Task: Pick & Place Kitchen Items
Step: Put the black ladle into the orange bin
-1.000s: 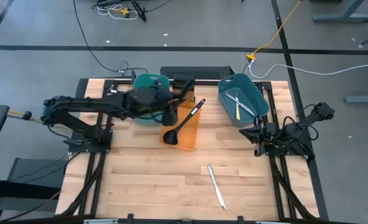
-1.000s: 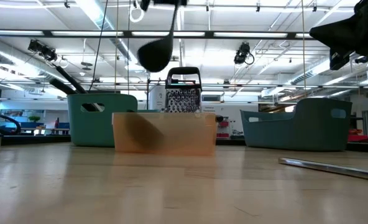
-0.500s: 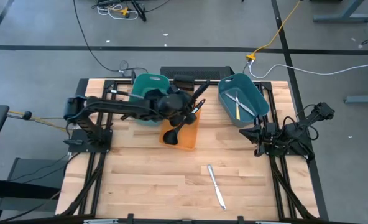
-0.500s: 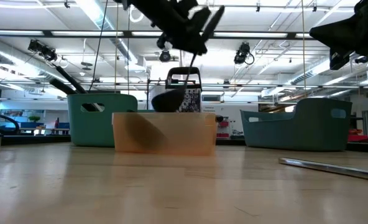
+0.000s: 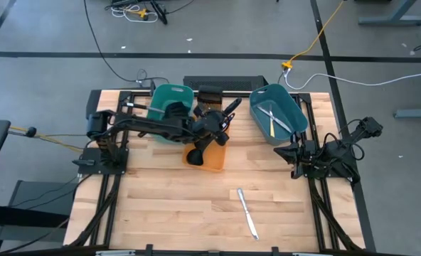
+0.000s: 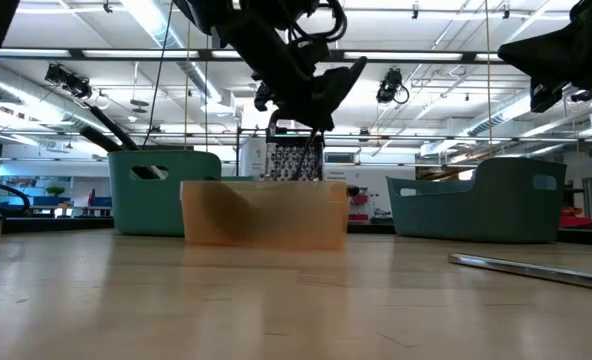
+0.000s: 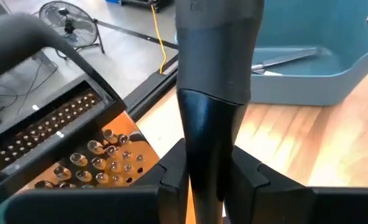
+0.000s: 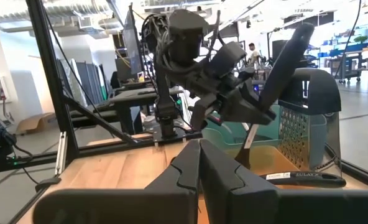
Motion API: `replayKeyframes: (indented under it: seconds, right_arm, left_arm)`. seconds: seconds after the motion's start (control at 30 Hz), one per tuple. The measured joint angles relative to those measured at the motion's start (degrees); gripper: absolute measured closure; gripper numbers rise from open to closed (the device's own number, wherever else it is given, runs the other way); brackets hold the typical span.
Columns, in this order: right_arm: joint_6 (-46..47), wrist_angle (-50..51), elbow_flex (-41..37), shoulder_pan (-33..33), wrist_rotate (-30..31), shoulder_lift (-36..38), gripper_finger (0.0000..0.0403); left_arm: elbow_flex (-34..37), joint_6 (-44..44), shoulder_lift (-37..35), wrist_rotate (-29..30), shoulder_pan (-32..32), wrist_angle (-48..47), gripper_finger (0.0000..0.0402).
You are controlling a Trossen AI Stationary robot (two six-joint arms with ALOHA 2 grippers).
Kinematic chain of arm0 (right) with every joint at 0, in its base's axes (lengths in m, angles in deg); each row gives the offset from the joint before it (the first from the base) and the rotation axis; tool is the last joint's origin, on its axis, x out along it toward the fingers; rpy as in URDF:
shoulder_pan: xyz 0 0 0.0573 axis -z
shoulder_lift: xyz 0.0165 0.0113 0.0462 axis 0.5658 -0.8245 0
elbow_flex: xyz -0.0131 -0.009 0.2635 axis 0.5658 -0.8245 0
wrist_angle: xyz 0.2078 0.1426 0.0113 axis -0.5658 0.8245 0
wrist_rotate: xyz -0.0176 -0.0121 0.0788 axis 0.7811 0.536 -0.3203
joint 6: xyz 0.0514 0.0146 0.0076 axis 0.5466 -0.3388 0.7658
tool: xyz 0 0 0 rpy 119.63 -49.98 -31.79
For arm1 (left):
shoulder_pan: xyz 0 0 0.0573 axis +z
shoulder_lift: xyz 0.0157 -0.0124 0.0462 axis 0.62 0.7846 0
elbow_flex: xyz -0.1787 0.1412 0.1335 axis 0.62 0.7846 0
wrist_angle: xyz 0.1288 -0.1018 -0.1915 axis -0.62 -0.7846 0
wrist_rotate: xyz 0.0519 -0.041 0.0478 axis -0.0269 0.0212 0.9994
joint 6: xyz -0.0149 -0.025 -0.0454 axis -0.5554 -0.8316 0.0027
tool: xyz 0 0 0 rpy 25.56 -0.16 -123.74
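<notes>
While the wooden table (image 5: 168,192) takes up most of the high view, three tubs sit along its far half: one teal tub (image 5: 169,99) on the left, one orange tub (image 5: 215,155) in the middle and one blue-grey tub (image 5: 278,114) on the right. Two dark arms work here. The left arm reaches across from the left edge, and the left gripper (image 5: 212,128) hangs over the orange tub, its fingers clamped on the handle of one black ladle (image 5: 205,142). The ladle stands tilted, its bowl down inside the orange tub and its handle rising toward the far right. In the left wrist view the handle (image 7: 212,124) runs up between the two fingers (image 7: 174,171), which press on it from either side. The right arm waits folded at the right edge of the table, and the right gripper (image 5: 296,158) points toward the middle with its fingers together, as the right wrist view (image 8: 199,165) shows.

One metal box grater (image 6: 294,155) stands behind the orange tub, at the far edge of the table. In the blue-grey tub lie two light utensils (image 5: 273,117), crossed over each other; their kind cannot be told. One silver table knife (image 5: 247,212) lies alone on the bare wood, near the front of the table and well apart from the tubs.
</notes>
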Motion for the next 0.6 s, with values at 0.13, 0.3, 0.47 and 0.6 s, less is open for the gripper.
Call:
replayKeyframes:
  seconds: [0.13,0.3,0.47,0.6]
  right_arm:
    - [0.02,0.0,0.0,0.0,0.0,0.01,0.0387]
    - [0.0,0.0,0.0,0.0,-0.67,0.02,0.0387]
    - [0.0,-0.02,0.0,0.0,-1.21,0.0,0.0387]
    - [0.0,-0.02,0.0,0.0,-1.4,0.0,0.0387]
  left_arm:
    - [0.01,-1.79,1.29,0.27,0.01,0.1,0.0355]
    - [-0.01,-2.92,3.37,0.66,-0.02,-0.43,0.0355]
    - [0.01,-3.65,3.8,1.26,0.01,-0.65,0.0355]
    - [0.01,-3.62,3.8,2.16,0.49,-0.67,0.0355]
